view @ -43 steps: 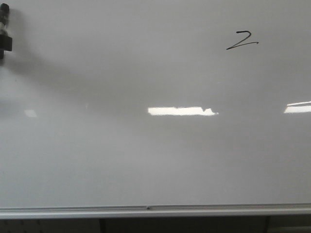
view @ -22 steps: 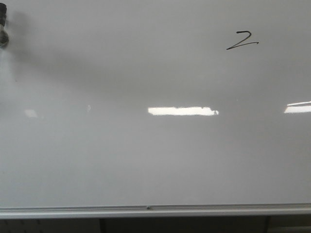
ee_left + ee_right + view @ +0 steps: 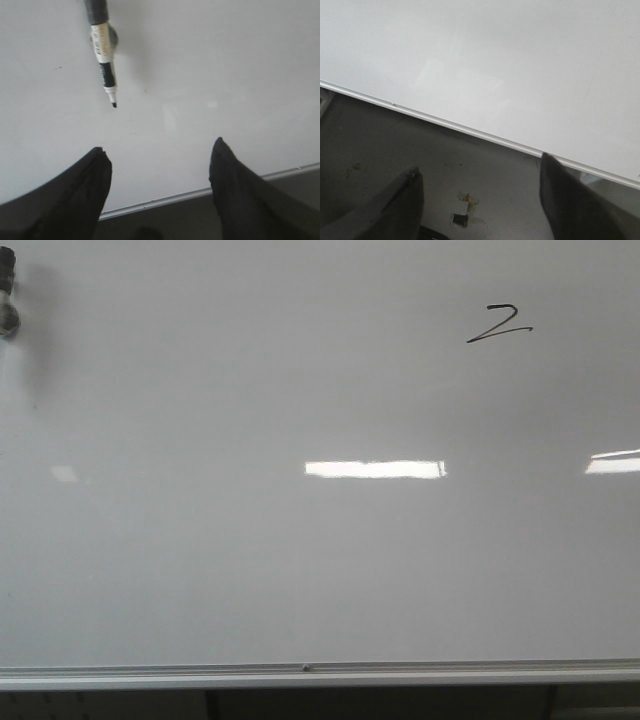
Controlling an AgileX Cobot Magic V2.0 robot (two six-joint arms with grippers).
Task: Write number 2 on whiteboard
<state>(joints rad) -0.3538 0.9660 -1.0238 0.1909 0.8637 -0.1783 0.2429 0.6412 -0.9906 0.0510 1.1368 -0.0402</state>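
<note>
The dark marker (image 3: pixel 7 295) at the whiteboard's (image 3: pixel 250 570) left edge has stayed at about the same height.

The left gripper (image 3: pixel 160 167) shows two matte black fingers (image 3: pixel 82 200), broad at the base and tapering to blunt, rounded tips, with smooth curved outer edges. The right gripper (image 3: pixel 480 190) has the same dark, plain fingers (image 3: pixel 580 205), thick and unmarked, showing no screws or cables.
</note>
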